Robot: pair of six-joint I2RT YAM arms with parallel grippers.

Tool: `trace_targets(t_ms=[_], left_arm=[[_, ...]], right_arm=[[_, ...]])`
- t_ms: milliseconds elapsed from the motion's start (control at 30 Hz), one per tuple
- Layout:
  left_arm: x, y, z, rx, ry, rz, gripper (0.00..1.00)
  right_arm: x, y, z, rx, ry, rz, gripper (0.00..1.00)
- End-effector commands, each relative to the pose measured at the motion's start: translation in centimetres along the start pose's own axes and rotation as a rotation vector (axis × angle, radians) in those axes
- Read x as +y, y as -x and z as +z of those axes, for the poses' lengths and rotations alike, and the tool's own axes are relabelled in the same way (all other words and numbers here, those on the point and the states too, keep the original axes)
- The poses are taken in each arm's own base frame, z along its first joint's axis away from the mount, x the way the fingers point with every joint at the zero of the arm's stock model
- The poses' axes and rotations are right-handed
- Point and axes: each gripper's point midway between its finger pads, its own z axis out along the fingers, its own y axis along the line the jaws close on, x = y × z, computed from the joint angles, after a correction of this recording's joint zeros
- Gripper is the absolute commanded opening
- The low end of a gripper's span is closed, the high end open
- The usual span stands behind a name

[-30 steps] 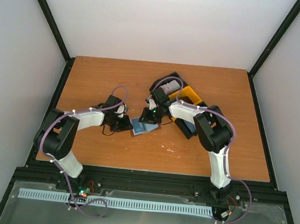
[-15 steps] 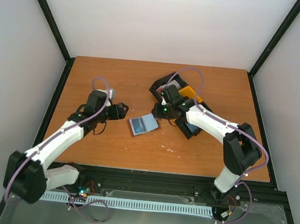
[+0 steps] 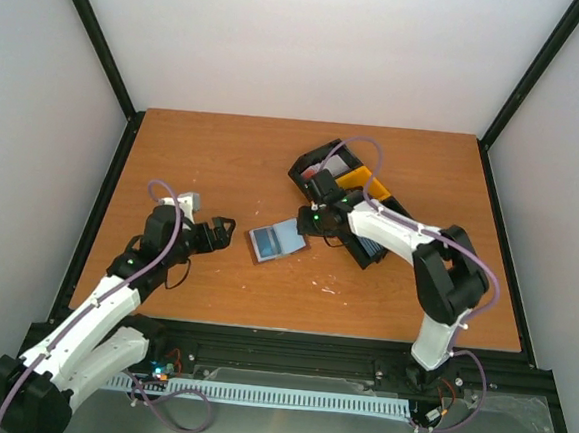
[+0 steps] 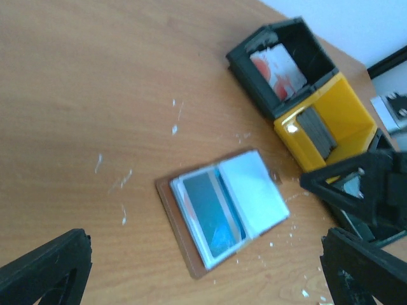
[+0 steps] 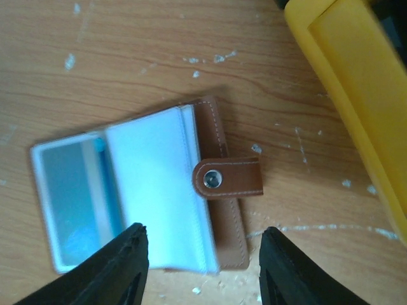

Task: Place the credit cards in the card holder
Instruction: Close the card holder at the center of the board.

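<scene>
The small brown leather card holder (image 3: 276,241) lies unfolded on the wooden table (image 3: 224,161), with a blue plastic card (image 4: 210,206) inside. The left gripper (image 3: 221,233) is spread wide and the right gripper (image 5: 206,270) partly spread above the holder; both are empty.

Robot lab (white walls (image 3: 313,48), black frame (image 3: 98,38)).
</scene>
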Motion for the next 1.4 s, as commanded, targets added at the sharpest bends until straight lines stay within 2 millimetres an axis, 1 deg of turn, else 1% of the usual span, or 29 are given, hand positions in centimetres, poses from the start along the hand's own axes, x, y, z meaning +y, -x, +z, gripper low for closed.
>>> trace_targets(t_ms=[0,67,133,233,300,333,367,500,600,700,833,900,967,1067,1267,1367], left_arm=[[-0.3,-2.6,0.3,0.094,-0.066,-0.112,1.0],[-0.1,-4.3,0.7,0.144,-0.093,-0.147,1.0],[-0.4,-5.6,1.0,0.187,-0.142,-0.17,1.0],[-0.6,-7.0,1.6,0.247,-0.182,-0.215,1.0],[-0.3,-7.7,2.0,0.28,-0.168,-0.237,1.0],[-0.1,-7.9,2.2,0.291,-0.159,-0.246,1.0],[-0.3,-7.6,2.5,0.288,-0.17,-0.247,1.0],[-0.3,-7.8,3.6,0.324,-0.164,-0.269,1.0],[-0.1,-7.9,4.5,0.353,-0.146,-0.288,1.0],[0.0,-7.9,5.3,0.377,-0.129,-0.308,1.0],[0.7,-8.2,6.3,0.406,-0.082,-0.354,0.98],[1.6,-8.9,6.9,0.434,-0.032,-0.401,0.94],[1.9,-9.4,7.4,0.464,-0.014,-0.428,0.89],[1.7,-9.7,8.0,0.486,-0.029,-0.433,0.85],[1.1,-9.4,9.0,0.506,-0.071,-0.426,0.84],[0.7,-9.9,9.8,0.538,-0.114,-0.45,0.8]], right_arm=[[-0.7,-0.3,2.5,0.039,-0.061,0.005,0.45],[-0.6,-0.4,3.3,0.061,-0.062,0.001,0.4],[-0.5,-0.4,4.1,0.074,-0.058,-0.013,0.38],[0.1,-0.4,4.7,0.089,-0.034,-0.04,0.37],[-0.2,-0.3,5.0,0.096,-0.058,-0.047,0.38],[-0.6,-0.3,5.3,0.101,-0.077,-0.051,0.39],[-0.8,-0.2,5.4,0.098,-0.095,-0.056,0.4],[-2.0,0.3,5.2,0.071,-0.176,-0.09,0.45],[-2.2,0.6,5.2,0.065,-0.213,-0.13,0.47],[-1.7,0.5,5.4,0.07,-0.217,-0.169,0.48],[-1.2,-0.6,6.2,0.113,-0.186,-0.197,0.5],[-1.6,-1.3,6.7,0.136,-0.195,-0.2,0.5],[-2.3,-2.0,7.1,0.157,-0.215,-0.197,0.49],[-2.8,-2.9,7.4,0.181,-0.221,-0.189,0.49],[-3.5,-5.4,8.2,0.251,-0.206,-0.159,0.45],[-3.4,-5.7,8.4,0.259,-0.192,-0.144,0.44]])
